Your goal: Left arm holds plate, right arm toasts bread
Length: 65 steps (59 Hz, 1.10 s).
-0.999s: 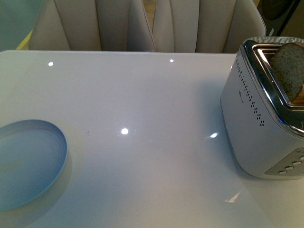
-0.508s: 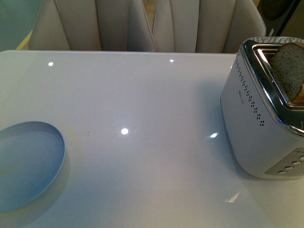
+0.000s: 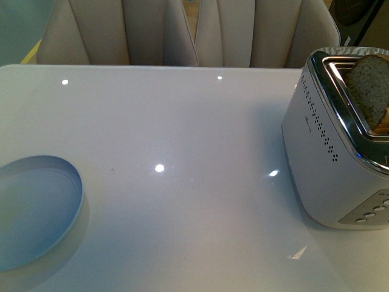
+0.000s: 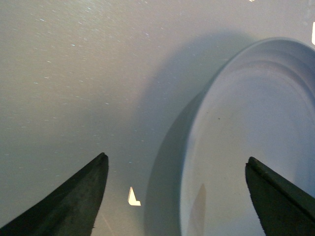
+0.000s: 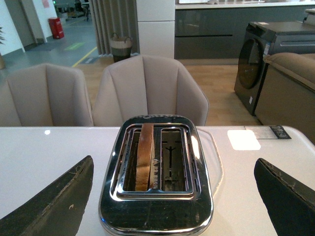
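Observation:
The pale blue plate (image 3: 30, 213) lies empty on the white table at the front left. In the left wrist view my left gripper (image 4: 175, 157) is open, and the plate (image 4: 256, 128) has its rim between the two dark fingers (image 4: 74, 201), touching neither. A slice of brown bread (image 3: 371, 91) stands upright in a slot of the silver toaster (image 3: 328, 152) at the right, sticking out of the top. My right gripper (image 5: 174, 160) hangs open above the toaster (image 5: 155, 196), and the bread (image 5: 144, 157) sits in one slot while the other is empty. Neither arm shows in the front view.
Beige chairs (image 3: 182, 30) stand behind the table's far edge. The toaster's buttons (image 3: 371, 214) face the front. A dark washing machine (image 5: 266, 59) stands further back in the room. The white table top (image 3: 182, 140) stretches between plate and toaster.
The plate has shifted slightly to the left and a little lower in the front view. The toaster and the bread have not moved.

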Available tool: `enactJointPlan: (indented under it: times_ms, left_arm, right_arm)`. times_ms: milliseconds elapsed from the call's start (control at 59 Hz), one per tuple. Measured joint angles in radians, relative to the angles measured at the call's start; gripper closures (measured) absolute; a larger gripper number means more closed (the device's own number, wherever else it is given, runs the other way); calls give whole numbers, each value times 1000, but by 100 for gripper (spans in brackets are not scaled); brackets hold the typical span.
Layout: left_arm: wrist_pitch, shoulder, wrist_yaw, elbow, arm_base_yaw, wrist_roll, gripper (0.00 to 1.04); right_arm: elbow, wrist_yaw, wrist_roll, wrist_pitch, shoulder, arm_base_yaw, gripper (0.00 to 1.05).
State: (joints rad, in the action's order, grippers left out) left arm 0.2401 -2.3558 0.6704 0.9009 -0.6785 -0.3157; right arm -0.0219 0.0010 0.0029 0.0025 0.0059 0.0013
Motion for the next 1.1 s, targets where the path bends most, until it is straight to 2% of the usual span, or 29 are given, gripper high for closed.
enactJointPlan:
  times_ms: [51, 85, 339, 559, 728, 898, 1101]
  left_arm:
    - [27, 13, -13, -13, -9, 12, 8]
    - [43, 23, -16, -22, -16, 19, 6]
    - [149, 187, -1, -112, -58, 104, 7]
    - [212, 423, 45, -225, -33, 207, 7]
    - [255, 659, 40, -299, 50, 323, 7]
    - [292, 906, -5, -389, 189, 436, 7]
    - [356, 1120, -119, -489, 363, 606, 7]
  right_arm:
    - [0, 0, 0, 0, 0, 0, 9]
    - [0, 0, 0, 0, 0, 0, 9]
    - [0, 0, 0, 0, 0, 0, 9]
    - [0, 0, 0, 0, 0, 0, 9]
    - [0, 0, 0, 0, 0, 0, 9]
    - [0, 0, 0, 0, 0, 0, 9]
    - [0, 0, 0, 0, 0, 0, 9]
